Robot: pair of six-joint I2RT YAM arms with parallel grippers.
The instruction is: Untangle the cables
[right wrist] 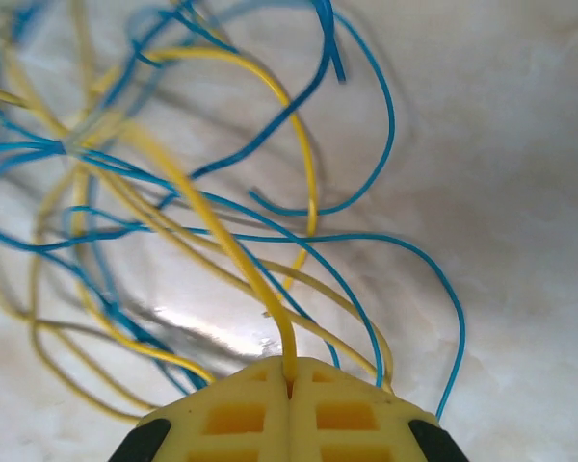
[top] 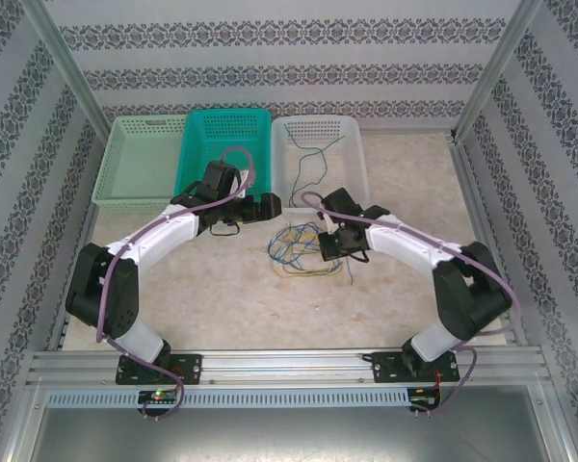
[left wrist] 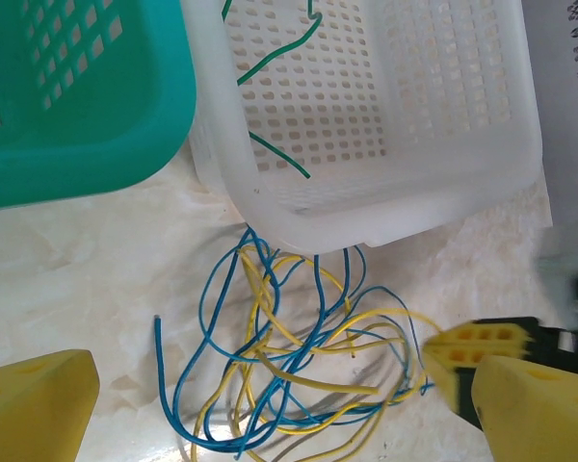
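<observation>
The cables [top: 297, 248] lie as a loose tangle of blue and yellow wires on the table, just in front of the white basket. My right gripper [right wrist: 289, 373] is shut on one yellow cable [right wrist: 222, 226], pinched between its yellow pads at the tangle's right edge. Blue cables [right wrist: 371, 241] loop around it. In the top view the right gripper [top: 326, 247] sits low at the tangle. My left gripper [left wrist: 284, 375] stands wide open above the tangle [left wrist: 299, 356], holding nothing; in the top view it [top: 268, 205] hovers to the upper left. Green cables [top: 313, 159] lie inside the white basket.
Three baskets stand in a row at the back: a pale green one [top: 144, 123], a teal one [top: 226, 115] and a white one [top: 320, 123]. The white basket's front wall [left wrist: 385, 207] nearly touches the tangle. Aluminium frame rails border the table on both sides.
</observation>
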